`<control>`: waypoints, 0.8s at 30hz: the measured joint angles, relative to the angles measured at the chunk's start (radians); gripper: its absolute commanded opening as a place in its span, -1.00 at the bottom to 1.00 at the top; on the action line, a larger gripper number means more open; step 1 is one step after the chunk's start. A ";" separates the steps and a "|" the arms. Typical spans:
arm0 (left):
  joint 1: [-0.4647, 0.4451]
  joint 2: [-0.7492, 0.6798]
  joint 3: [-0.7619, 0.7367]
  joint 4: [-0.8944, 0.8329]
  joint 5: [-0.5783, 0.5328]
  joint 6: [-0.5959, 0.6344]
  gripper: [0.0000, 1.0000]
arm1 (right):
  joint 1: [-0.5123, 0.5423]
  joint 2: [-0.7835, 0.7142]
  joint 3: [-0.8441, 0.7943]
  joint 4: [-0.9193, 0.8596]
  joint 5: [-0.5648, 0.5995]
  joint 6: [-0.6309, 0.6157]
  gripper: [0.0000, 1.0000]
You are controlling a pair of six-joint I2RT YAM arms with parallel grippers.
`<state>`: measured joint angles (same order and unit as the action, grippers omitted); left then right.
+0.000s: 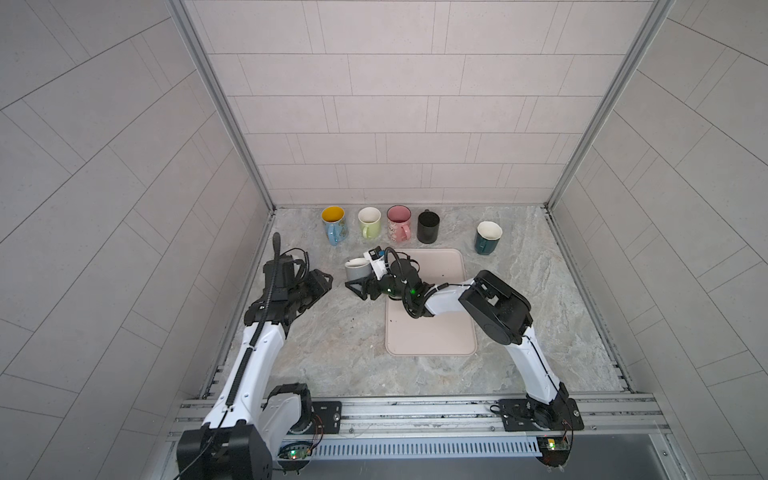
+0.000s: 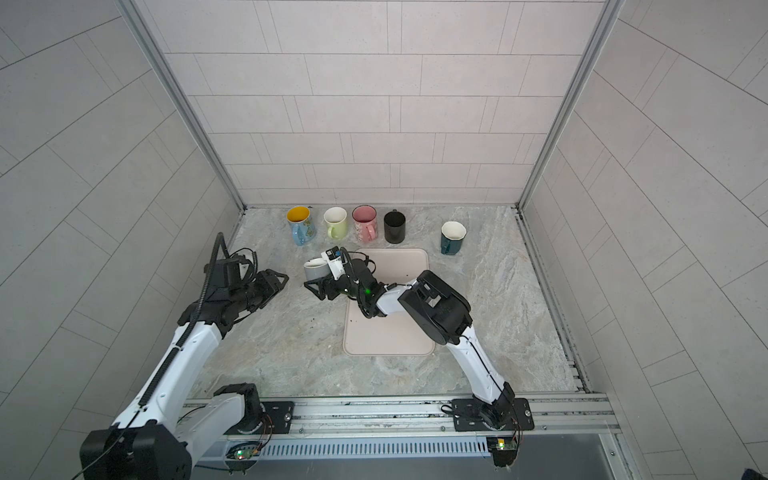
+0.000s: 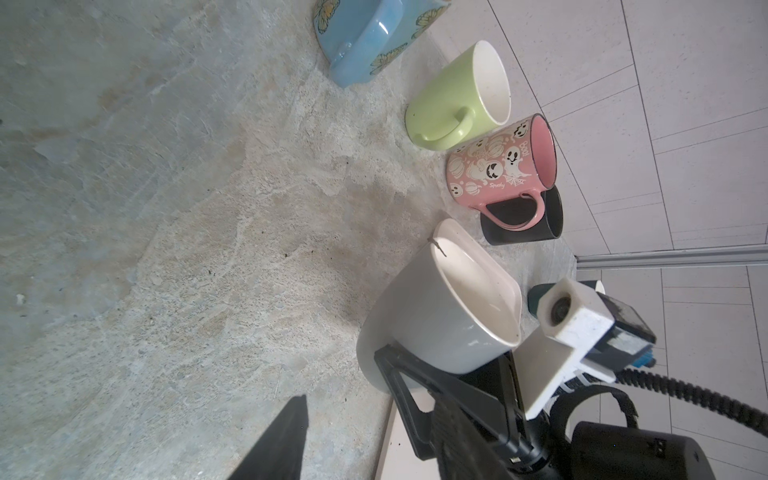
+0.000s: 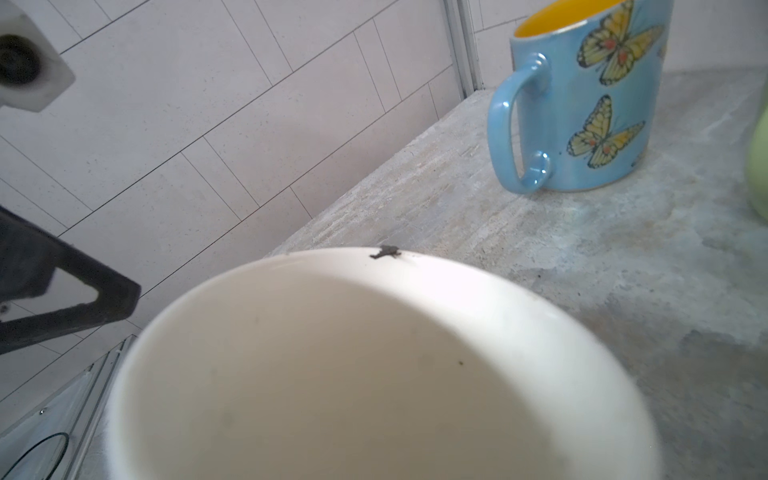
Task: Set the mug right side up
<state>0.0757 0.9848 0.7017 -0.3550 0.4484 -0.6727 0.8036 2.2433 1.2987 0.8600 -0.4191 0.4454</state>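
Observation:
The mug (image 1: 355,270) is grey outside and white inside, with a dark speck on its rim. It sits just left of the tray with its mouth turned upward and slightly tilted, as both top views show (image 2: 315,269). My right gripper (image 1: 360,277) reaches in from the right and is shut on the mug. One black finger (image 3: 399,374) lies against its outer wall. The mug's opening (image 4: 374,374) fills the right wrist view and hides that gripper's fingers. My left gripper (image 1: 325,286) hovers a short way left of the mug, open and holding nothing.
A beige tray (image 1: 432,324) lies mid-table under my right forearm. Along the back wall stand upright mugs: blue butterfly (image 1: 333,227), green (image 1: 369,223), pink (image 1: 399,224), black (image 1: 428,227), and teal (image 1: 487,237) further right. Tiled walls close in three sides.

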 measured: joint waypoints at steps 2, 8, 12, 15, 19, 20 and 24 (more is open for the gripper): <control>0.000 0.006 0.000 0.010 -0.002 0.000 0.08 | 0.009 0.005 0.000 0.026 0.012 -0.028 -1.00; 0.000 0.027 0.000 0.039 -0.002 0.001 0.08 | 0.038 0.071 0.001 0.119 0.070 -0.103 -1.00; 0.000 0.045 0.007 0.048 0.000 0.002 0.08 | 0.053 0.126 0.000 0.159 0.113 -0.135 -1.00; 0.000 0.057 0.020 0.054 0.002 0.003 0.08 | 0.060 0.146 0.000 0.209 0.138 -0.146 -1.00; 0.000 0.062 0.030 0.060 0.004 0.009 0.08 | 0.065 0.156 0.000 0.238 0.162 -0.157 -1.00; 0.001 0.063 0.030 0.060 0.005 0.010 0.08 | 0.067 0.160 0.000 0.249 0.167 -0.158 -1.00; 0.001 0.063 0.030 0.060 0.006 0.012 0.08 | 0.075 0.183 0.000 0.298 0.188 -0.167 -0.85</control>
<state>0.0765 1.0481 0.7315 -0.2955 0.4541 -0.6609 0.8783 2.4268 1.2987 1.1580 -0.2310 0.2787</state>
